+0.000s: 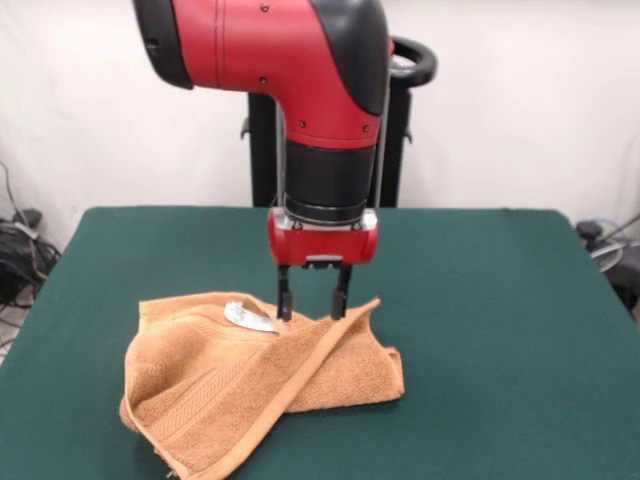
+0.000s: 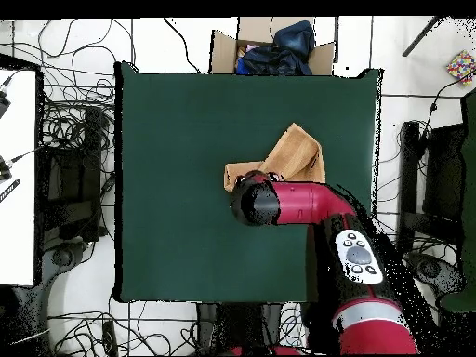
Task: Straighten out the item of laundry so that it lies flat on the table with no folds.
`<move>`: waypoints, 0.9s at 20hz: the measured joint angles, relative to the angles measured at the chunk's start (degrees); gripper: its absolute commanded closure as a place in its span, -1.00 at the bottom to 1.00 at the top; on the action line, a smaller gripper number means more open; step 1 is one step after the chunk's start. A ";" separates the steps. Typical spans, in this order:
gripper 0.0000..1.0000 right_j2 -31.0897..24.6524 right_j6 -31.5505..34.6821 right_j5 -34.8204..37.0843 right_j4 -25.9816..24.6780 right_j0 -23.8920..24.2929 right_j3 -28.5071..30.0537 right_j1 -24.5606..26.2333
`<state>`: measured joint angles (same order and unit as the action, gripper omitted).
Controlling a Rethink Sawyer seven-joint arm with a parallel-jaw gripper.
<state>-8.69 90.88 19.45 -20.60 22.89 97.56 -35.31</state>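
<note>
The orange-tan towel (image 1: 250, 385) lies folded over itself on the dark green table (image 1: 500, 330), near the front left in the front view. A woven border band runs diagonally across its top layer, and a small white label (image 1: 250, 318) shows near its far edge. My gripper (image 1: 313, 305) hangs straight down over the towel's far edge, just right of the label. Its fingers (image 1: 340, 298) are apart with their tips at the cloth, holding nothing. In the overhead view the towel (image 2: 296, 153) is partly hidden under the arm, which also hides the gripper.
The robot's pedestal (image 1: 262, 150) stands behind the table's far edge. In the overhead view a cardboard box with dark cloth (image 2: 271, 48) sits beyond the table's top edge, and cables lie on the floor at the left (image 2: 74, 139).
</note>
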 measured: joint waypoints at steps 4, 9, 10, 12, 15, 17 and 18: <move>-1.00 3.26 1.53 0.01 2.75 -2.91 1.80 -0.20; -1.00 6.25 3.84 -0.26 5.55 -5.43 4.09 -0.79; -1.00 6.49 4.07 -0.39 5.88 -5.56 4.42 -0.92; -1.00 6.69 4.50 -0.87 6.44 -5.52 4.75 -0.94; -1.00 6.70 4.59 -2.02 6.70 -5.22 4.58 -0.44; -1.00 6.70 4.59 -2.64 6.71 -5.05 4.44 -0.03; -1.00 6.69 4.59 -2.87 6.71 -5.00 4.38 0.17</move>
<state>-2.00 95.47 16.59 -13.90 17.90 101.95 -35.14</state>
